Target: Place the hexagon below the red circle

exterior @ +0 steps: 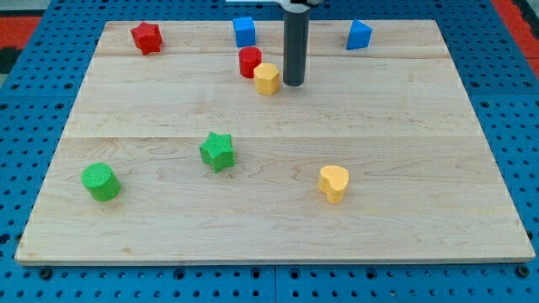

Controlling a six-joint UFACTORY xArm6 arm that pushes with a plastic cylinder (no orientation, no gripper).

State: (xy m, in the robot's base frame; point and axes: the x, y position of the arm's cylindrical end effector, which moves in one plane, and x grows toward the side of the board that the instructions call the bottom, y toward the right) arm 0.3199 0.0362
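You see my tip [293, 82] just right of the ridged yellow hexagon [267, 78], which touches the red circle [249, 61] on the wooden worktop [404, 126]; no gripper shows.

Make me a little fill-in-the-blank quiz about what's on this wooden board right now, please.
1. My tip stands just to the view's ____ of the yellow hexagon.
2. The yellow hexagon touches the ____ circle.
3. The green star lies to the view's right of the green ____.
4. Near the view's bottom right lies a yellow ____.

Missing words: right; red; cylinder; heart
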